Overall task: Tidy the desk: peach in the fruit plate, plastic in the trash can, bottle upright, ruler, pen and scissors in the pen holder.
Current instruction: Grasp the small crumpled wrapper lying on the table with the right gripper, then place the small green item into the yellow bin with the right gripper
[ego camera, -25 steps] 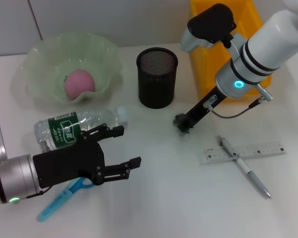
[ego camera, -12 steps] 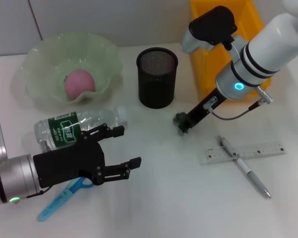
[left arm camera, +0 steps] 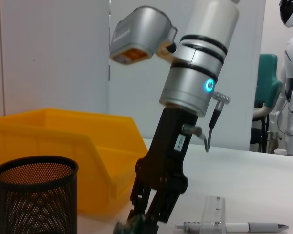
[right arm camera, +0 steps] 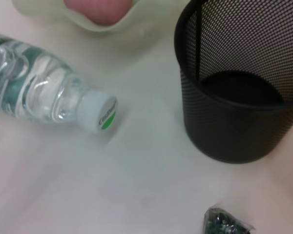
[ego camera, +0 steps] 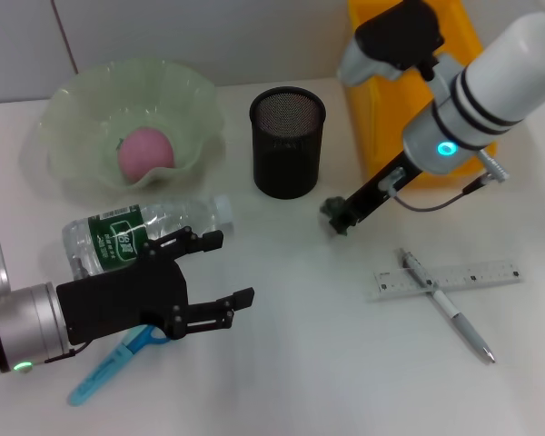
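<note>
The yellow trash can (ego camera: 409,91) is seen at the desk's (ego camera: 327,363) far right edge. The peach (ego camera: 145,152) is held in the fruit plate (ego camera: 73,109). The bottle (ego camera: 136,232) is laid flat beside the spread, empty left claw (ego camera: 225,271). The plastic (ego camera: 334,216) is pinched in the right claw (ego camera: 341,218), just above the desk near the pen holder (ego camera: 287,143).
</note>
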